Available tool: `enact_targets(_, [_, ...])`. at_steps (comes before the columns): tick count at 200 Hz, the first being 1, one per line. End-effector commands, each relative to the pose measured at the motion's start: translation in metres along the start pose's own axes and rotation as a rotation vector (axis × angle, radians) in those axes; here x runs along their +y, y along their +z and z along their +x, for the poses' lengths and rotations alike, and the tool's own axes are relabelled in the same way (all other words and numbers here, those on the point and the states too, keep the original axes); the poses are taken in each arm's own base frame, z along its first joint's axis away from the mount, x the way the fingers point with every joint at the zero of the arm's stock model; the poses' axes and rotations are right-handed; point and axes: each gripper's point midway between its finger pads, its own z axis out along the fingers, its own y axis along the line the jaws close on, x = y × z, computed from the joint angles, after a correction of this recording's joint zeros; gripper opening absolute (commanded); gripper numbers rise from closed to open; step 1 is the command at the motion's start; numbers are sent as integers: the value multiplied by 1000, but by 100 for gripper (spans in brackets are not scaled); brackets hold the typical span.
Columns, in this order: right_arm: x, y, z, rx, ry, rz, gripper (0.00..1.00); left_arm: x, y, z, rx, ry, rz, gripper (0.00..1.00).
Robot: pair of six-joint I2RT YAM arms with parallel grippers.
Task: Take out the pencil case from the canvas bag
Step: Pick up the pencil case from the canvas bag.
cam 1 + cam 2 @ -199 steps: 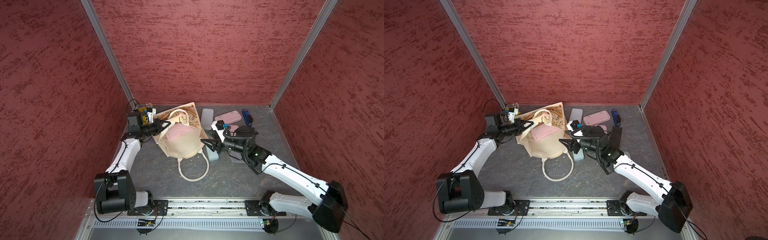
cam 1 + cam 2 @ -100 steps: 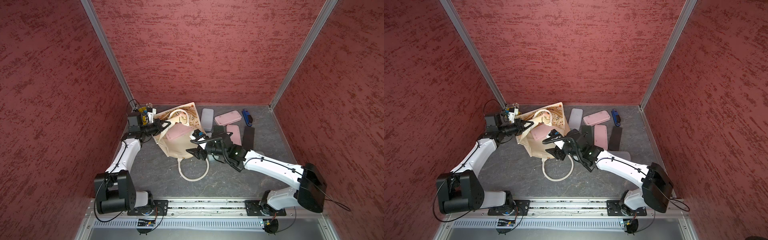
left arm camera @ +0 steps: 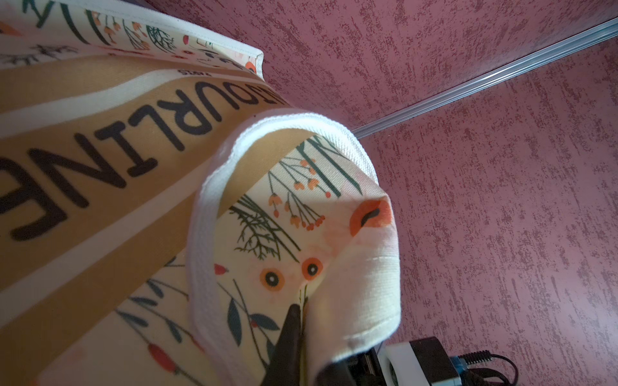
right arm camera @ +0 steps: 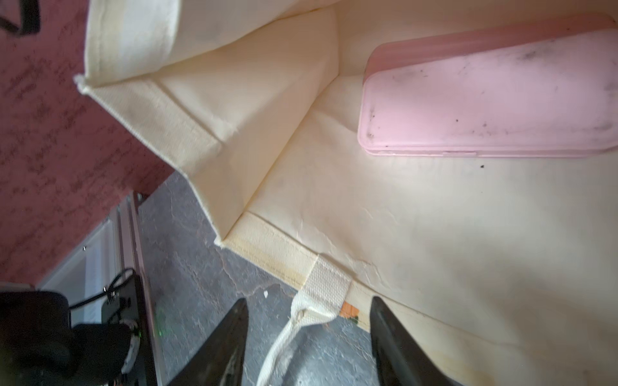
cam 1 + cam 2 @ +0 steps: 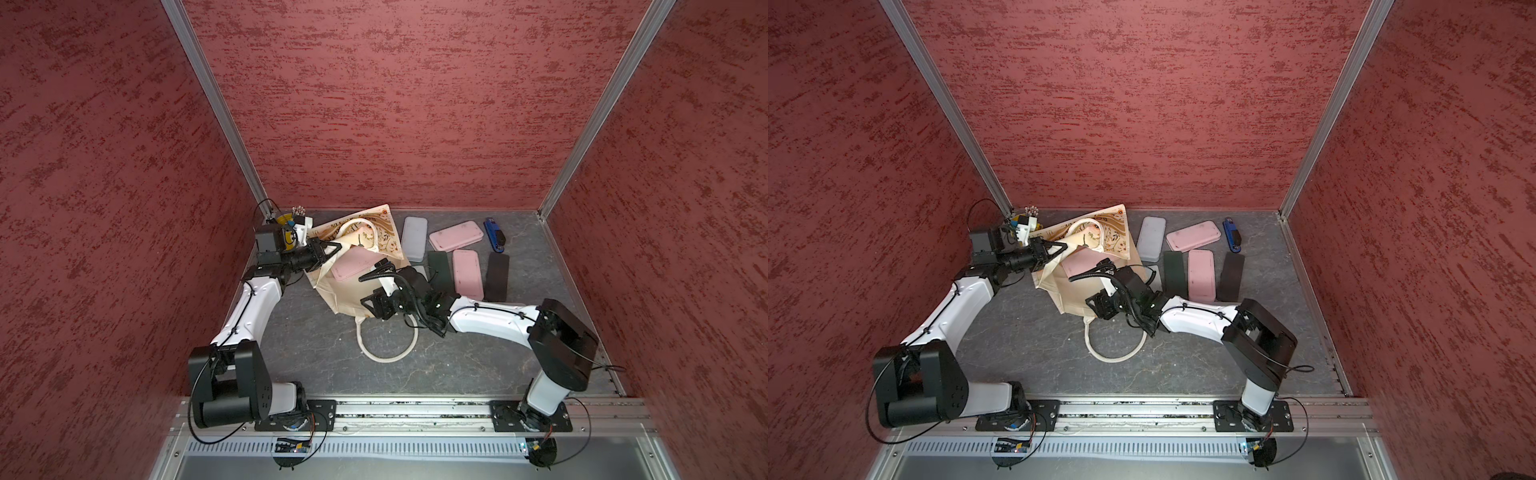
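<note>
Inspecting the grey table (image 5: 316, 345): the canvas bag (image 5: 345, 291) lies on its side toward the back left corner, with its mouth turned to the front. The printed face with the tan lettered band is raised at the rear.

Left gripper (image 5: 336, 248): clamped tight on a fold of the bag's upper rim. The left wrist view shows one dark finger (image 3: 291, 334) pressed against the floral cloth, and the other is hidden behind the fold. This grip holds the mouth open.

Pencil case (image 5: 353, 268): pink, inside the bag, lying flat on the lower inner wall. The right wrist view shows it (image 4: 485, 107) well inside the hem, with nothing touching it.

Right gripper (image 4: 311, 341): at the bag's front hem, fingers set moderately apart and holding nothing. The root of the white handle (image 4: 327, 284) sits between them, unpinched. The handle's loop (image 5: 386, 353) trails on the table.

Other items, all outside the bag, to its right:
- a grey case (image 5: 414, 239)
- two pink cases (image 5: 456, 236)
- a dark green case (image 5: 440, 274)
- a black case (image 5: 497, 276)
- a blue stapler (image 5: 493, 235)

A yellow bucket (image 5: 286, 220) stands in the back left corner, behind the left arm
</note>
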Motion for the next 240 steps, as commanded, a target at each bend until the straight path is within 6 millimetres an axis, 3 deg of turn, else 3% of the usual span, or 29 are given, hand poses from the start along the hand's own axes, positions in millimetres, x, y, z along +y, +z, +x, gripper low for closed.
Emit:
enact_targets(1, [-10, 7, -30, -158, 223, 40, 58, -7, 0, 3, 10, 0, 30, 3])
enact_targets(31, [-23, 28, -38, -209, 362, 76, 58, -8, 0, 3, 10, 1, 34, 3])
enact_targets(57, [-29, 48, -36, -202, 367, 93, 58, -10, 0, 3, 11, -1, 41, 3])
enact_targets(61, [-36, 48, -41, -246, 467, 118, 59, -10, 0, 3, 11, 1, 43, 3])
enact_targets(83, [-42, 62, -43, -276, 531, 118, 59, -10, 0, 3, 12, -5, 46, 3])
enact_targets(124, [-59, 89, -32, -309, 666, 119, 59, -13, -1, 4, 11, 0, 51, 3])
enact_targets(161, [-60, 120, -25, -275, 725, 100, 59, -14, 0, 4, 11, -1, 54, 3])
enact_targets(240, [-96, 123, -21, -403, 870, 182, 58, -10, 2, 5, 16, -11, 48, 3])
